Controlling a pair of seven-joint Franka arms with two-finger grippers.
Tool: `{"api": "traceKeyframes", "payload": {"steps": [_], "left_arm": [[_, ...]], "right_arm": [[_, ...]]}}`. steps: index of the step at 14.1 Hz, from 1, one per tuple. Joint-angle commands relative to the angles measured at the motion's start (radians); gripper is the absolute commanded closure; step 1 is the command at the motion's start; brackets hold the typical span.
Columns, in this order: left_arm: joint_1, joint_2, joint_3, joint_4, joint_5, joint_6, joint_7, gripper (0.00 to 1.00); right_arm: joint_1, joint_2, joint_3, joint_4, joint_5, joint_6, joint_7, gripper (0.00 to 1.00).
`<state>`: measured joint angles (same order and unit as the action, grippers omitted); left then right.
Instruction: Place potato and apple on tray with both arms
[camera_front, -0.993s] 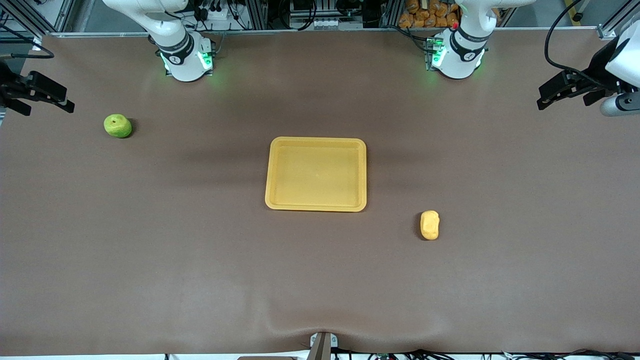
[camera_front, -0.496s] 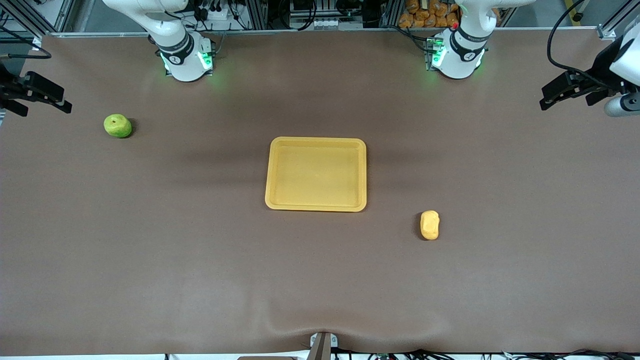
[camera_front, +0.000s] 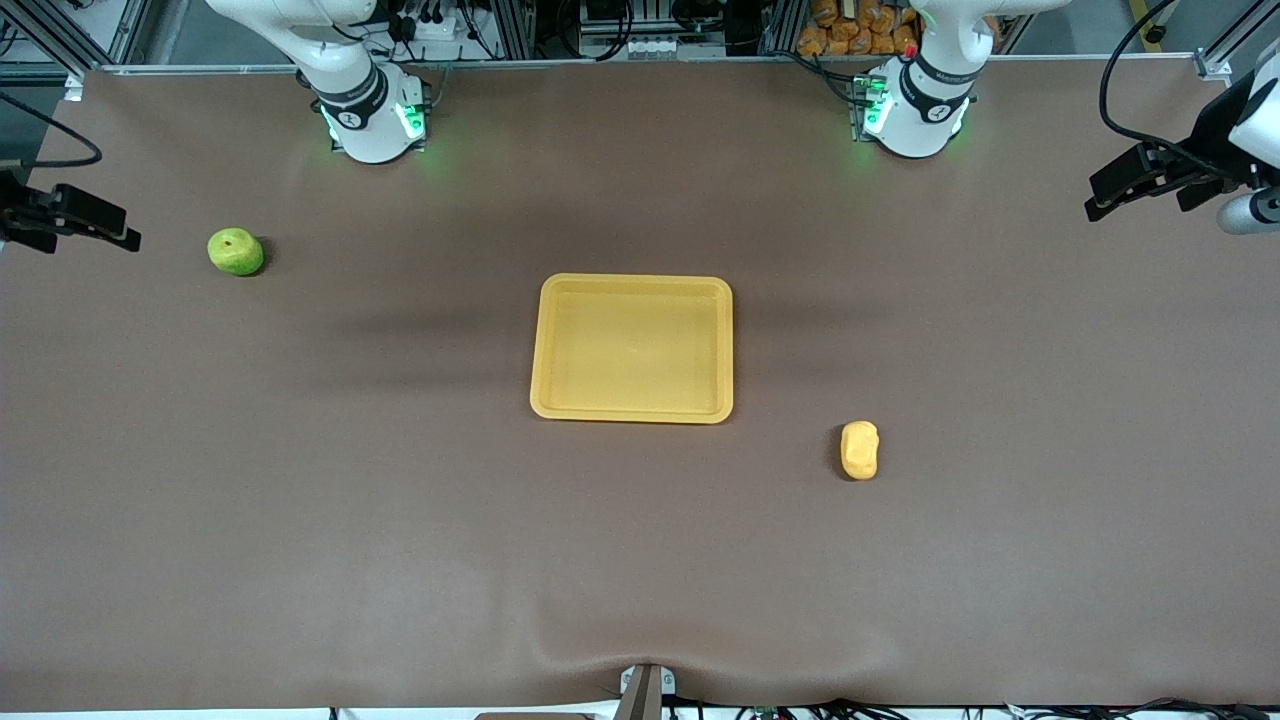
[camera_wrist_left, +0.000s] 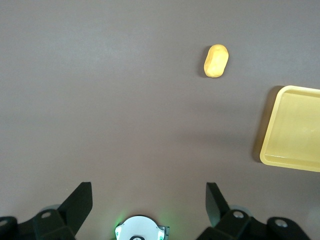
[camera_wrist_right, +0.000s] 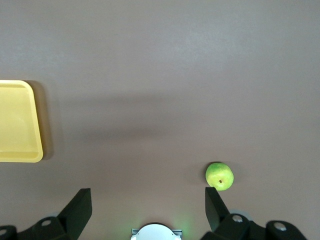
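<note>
Left pincer (camera_front: 1100, 200), fingers apart, hangs at the frame's upper right edge; the potato (camera_front: 859, 450) lies lower, toward centre, long axis upright. Right pincer (camera_front: 120, 228), also apart, is near the apple (camera_front: 236, 251), upper left. The tray (camera_front: 632, 410) sits empty mid-worktop.

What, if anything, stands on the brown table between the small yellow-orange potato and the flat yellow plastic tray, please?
Nothing visible does. Only bare brown table lies between the yellow-orange potato and the flat yellow plastic tray, which holds nothing.
</note>
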<state>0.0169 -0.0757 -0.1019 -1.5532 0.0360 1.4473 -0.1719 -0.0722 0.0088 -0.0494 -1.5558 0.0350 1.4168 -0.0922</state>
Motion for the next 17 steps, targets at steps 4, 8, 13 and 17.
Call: {"api": "traceKeyframes", "payload": {"steps": [4,8,13,17], "left_arm": [[0.006,-0.001,-0.002,-0.019,-0.004,-0.011,0.018,0.0],[0.001,0.011,-0.009,-0.053,-0.004,0.01,0.018,0.0],[-0.003,0.024,-0.013,-0.114,-0.004,0.073,0.018,0.0],[-0.003,0.037,-0.03,-0.166,-0.004,0.148,0.02,0.0]], "right_arm": [[-0.043,0.049,0.009,0.013,-0.007,-0.013,-0.009,0.0],[-0.073,0.102,0.009,0.013,-0.006,-0.004,-0.003,0.0],[-0.136,0.169,0.009,0.011,-0.004,-0.002,-0.003,0.0],[-0.179,0.195,0.008,-0.02,-0.006,-0.022,0.009,0.0]]}}
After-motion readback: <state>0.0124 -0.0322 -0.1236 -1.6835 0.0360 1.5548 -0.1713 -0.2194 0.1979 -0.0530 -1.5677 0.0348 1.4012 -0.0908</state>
